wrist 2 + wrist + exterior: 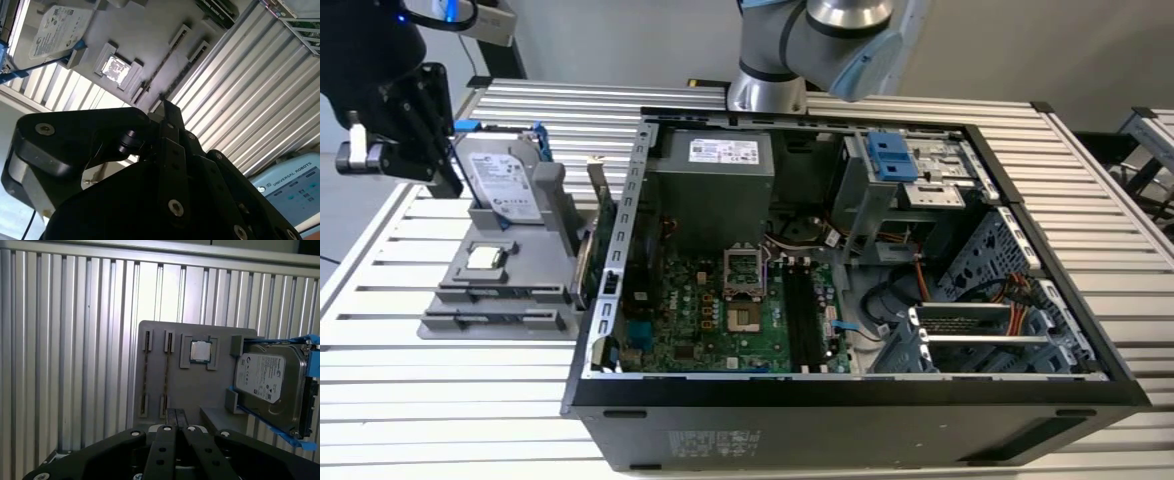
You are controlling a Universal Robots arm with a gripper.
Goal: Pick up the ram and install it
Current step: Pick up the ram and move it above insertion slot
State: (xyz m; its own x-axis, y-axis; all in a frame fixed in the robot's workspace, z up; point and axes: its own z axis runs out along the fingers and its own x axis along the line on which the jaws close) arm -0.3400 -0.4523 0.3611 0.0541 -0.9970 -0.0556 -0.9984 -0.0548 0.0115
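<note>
Clenched on nothing, claw (175, 411) hovers at the exterior view's upper left, beside the grey tray (494, 300); ram (598, 225) stands on edge in the tray's slotted holders, left of the open computer case (854, 410) on the slatted table (440, 390).

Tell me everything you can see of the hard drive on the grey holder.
The hard drive is a flat silver metal box with a large pale printed label on its face. A blue frame wraps its edges. It stands on edge, tilted back, in a raised cradle of the grey holder, on the exterior view's left of the open computer case. The processor chip sits beside it, apart.
</note>
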